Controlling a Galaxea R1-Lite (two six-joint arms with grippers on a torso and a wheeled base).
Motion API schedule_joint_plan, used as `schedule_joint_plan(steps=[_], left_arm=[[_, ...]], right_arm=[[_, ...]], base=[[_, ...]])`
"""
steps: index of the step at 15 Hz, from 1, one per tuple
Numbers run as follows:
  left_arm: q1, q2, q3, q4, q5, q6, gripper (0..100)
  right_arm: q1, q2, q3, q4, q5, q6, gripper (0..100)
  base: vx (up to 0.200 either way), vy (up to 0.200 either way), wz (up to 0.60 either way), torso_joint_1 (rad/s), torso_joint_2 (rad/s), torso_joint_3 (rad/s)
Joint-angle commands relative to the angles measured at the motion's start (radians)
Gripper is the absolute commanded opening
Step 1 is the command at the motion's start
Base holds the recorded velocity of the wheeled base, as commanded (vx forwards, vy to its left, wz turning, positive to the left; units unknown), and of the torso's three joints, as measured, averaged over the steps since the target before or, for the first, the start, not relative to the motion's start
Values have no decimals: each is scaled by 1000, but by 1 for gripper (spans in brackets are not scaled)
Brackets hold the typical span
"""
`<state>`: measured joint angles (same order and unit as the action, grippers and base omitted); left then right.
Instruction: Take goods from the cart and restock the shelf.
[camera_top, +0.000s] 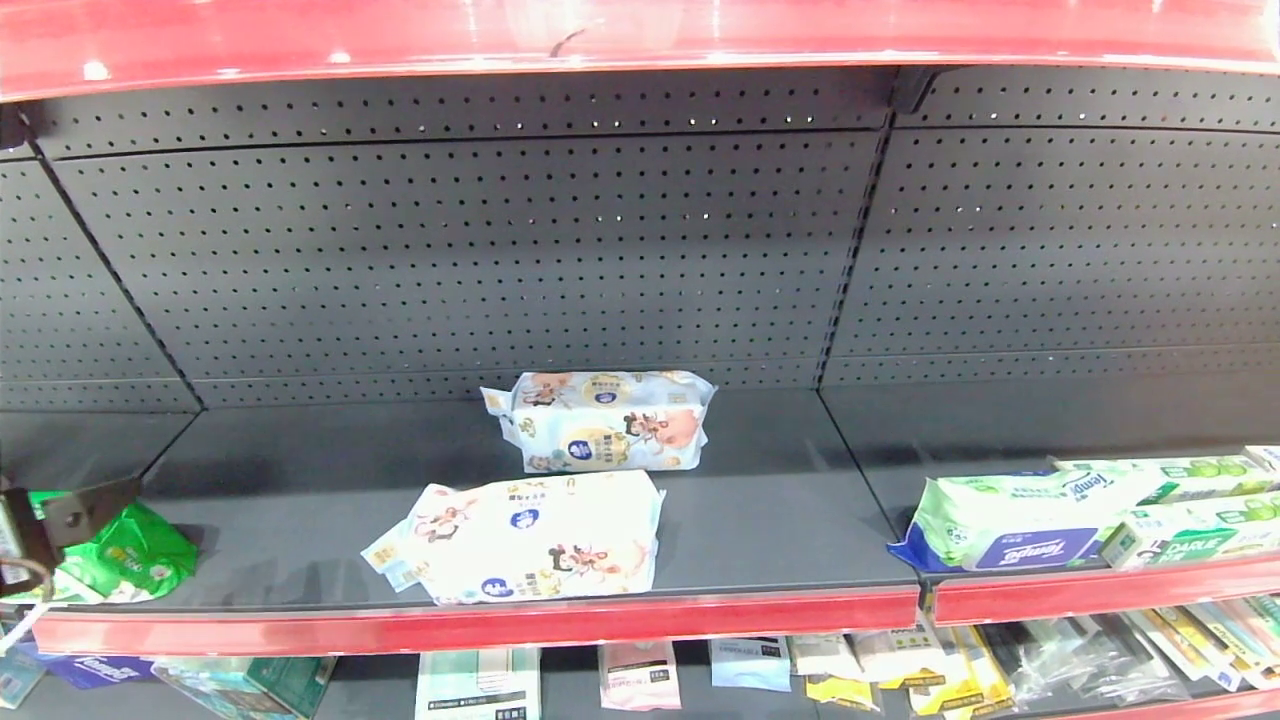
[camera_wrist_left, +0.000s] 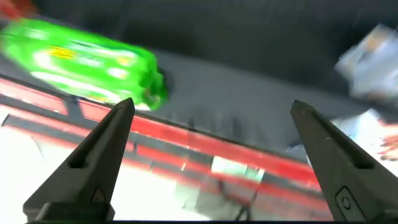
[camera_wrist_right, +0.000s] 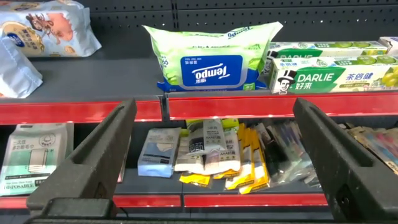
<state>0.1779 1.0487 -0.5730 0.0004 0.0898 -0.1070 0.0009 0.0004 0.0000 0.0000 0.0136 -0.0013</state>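
Holding left gripper wide apart, empty, facing green pack on shelf; holding right gripper equally wide, gripping nothing.

- On the shelf, mid-span, the rear tissue pack lies toward the back, and the front tissue pack lies before it at the front edge.
- The soft pack lies far left.
- The wipes pack lies right, with the toothpaste boxes on its right.
- Small packets lie on the lower shelf.
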Motion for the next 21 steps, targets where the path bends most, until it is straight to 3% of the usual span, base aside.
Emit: schedule_joint_plan(steps=[1,3,7,18,21], left_arm=[[-100,235,-27,0,5,23,100],[-192,274,-11,0,5,23,100],[-262,409,-15,-48,5,24,100],[-307,640,-59,-165,-42,26,100],[-308,663,-76,-180,-81,26,100]], right_arm=[[1,0,0,0,0,0,100],[1,0,0,0,0,0,100],[1,0,0,0,0,0,100],[1,0,0,0,0,0,100],[1,0,0,0,0,0,100]], base=[[0,0,0,0,0,0],[0,0,0,0,0,0],[0,0,0,0,0,0],[0,0,0,0,0,0],[0,0,0,0,0,0]])
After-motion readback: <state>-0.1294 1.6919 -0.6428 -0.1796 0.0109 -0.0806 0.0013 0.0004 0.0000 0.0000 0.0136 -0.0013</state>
